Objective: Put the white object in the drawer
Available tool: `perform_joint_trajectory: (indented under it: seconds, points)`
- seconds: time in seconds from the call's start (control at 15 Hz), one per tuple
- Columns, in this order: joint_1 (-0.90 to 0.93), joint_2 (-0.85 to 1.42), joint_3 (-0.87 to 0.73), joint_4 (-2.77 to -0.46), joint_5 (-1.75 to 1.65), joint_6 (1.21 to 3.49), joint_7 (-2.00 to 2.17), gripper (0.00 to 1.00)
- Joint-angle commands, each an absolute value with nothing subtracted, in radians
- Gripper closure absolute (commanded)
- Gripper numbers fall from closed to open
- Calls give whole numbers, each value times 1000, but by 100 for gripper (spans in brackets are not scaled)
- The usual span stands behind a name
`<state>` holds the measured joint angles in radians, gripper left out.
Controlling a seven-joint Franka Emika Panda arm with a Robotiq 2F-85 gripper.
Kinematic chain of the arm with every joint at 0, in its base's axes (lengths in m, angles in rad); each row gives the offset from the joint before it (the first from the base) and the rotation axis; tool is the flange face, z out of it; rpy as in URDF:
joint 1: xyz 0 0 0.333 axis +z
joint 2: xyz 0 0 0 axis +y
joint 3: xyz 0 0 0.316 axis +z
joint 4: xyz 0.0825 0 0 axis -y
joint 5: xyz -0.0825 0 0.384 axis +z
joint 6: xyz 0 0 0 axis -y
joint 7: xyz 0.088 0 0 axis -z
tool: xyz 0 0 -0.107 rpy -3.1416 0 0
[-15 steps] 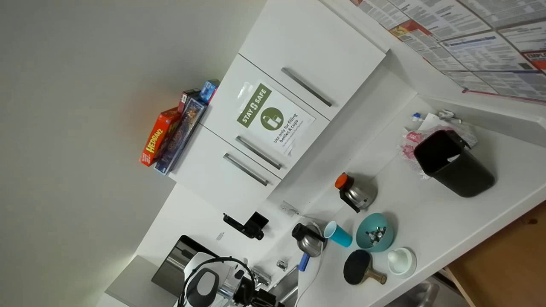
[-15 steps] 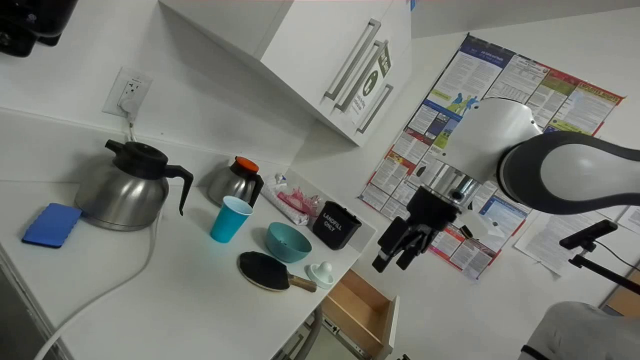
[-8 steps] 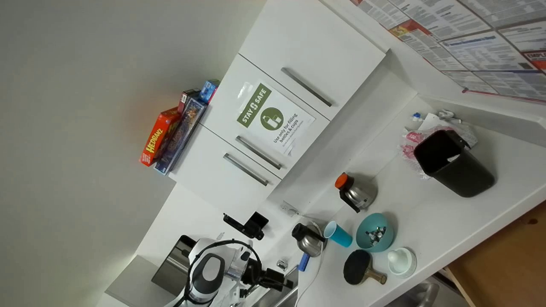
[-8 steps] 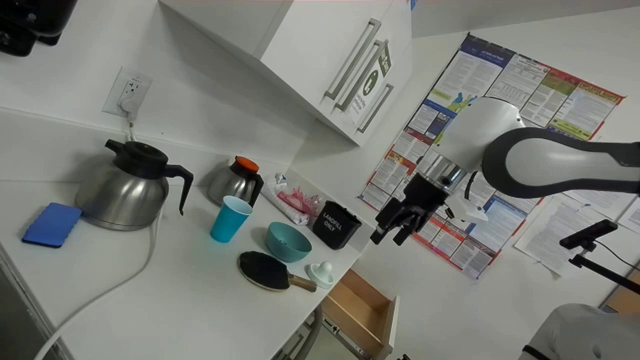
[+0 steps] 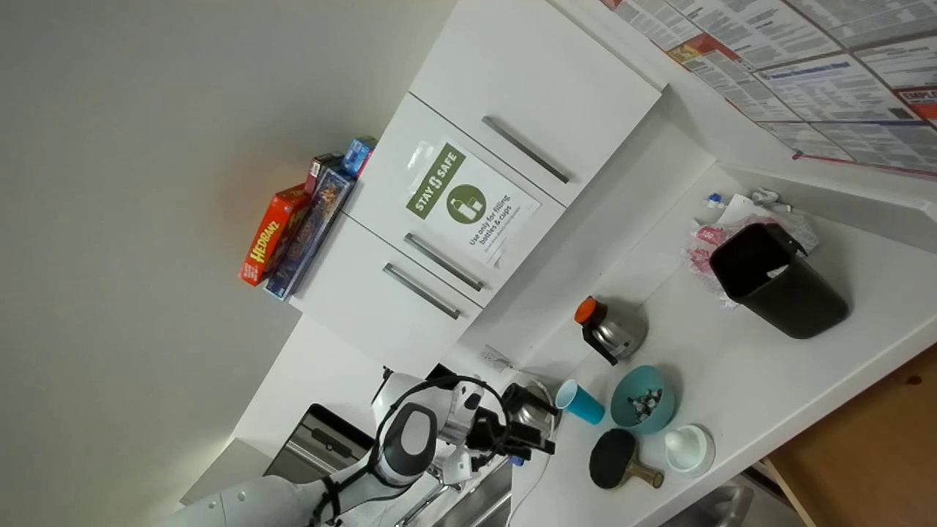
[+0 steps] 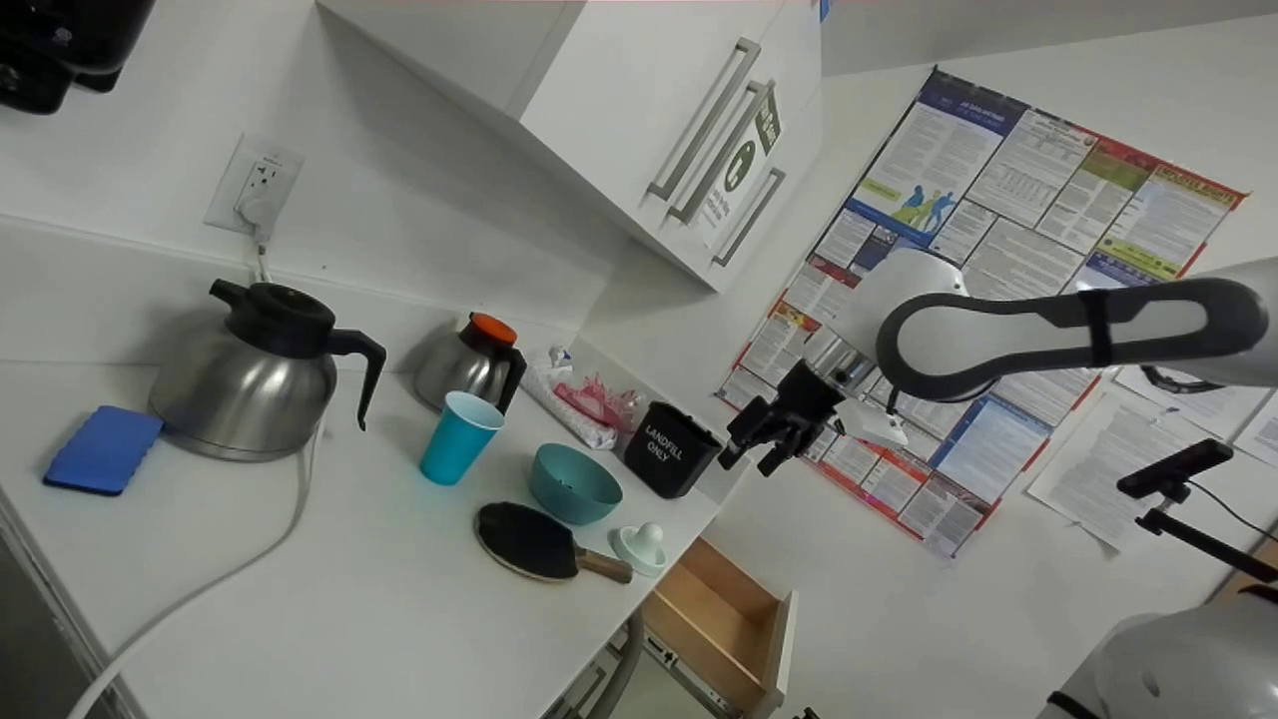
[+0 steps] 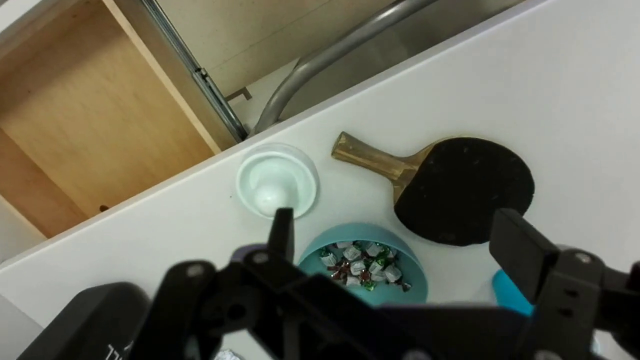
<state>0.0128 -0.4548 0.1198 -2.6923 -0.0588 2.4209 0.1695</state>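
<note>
The white object is a small round dish with a knob standing in it. It sits near the counter's front edge in both exterior views [image 5: 689,451] [image 6: 640,549] and at upper middle left in the wrist view [image 7: 277,181]. The wooden drawer [image 6: 717,617] is pulled open below the counter, just beside the object, and shows at upper left in the wrist view [image 7: 110,120]. My gripper [image 6: 747,465] is open and empty, held in the air above counter height. In the wrist view its fingers stand wide apart [image 7: 395,213], with the left fingertip overlapping the object's lower edge.
A black paddle [image 7: 465,190] and a teal bowl [image 7: 360,235] of wrapped candies stand close to the white object. A blue cup [image 6: 461,437], two steel carafes [image 6: 250,384] [image 6: 469,369], a black bin [image 6: 672,449] and a blue sponge [image 6: 104,449] are on the counter.
The arm has moved with its open gripper: rightward and upward in one exterior picture, leftward and slightly upward in the other. The white object, drawer and counter things have not moved.
</note>
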Motion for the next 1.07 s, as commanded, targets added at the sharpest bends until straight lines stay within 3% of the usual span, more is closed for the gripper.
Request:
perform_joint_trajectory:
  seconds: [0.0, 0.4, 1.0]
  points:
    - [-15, -338, 101, -2639, -86, 2451, 164, 0]
    - [-2, -341, 92, -2649, -72, 2445, 160, 0]
    - [-45, -132, 16, -2634, -48, 2744, 141, 0]
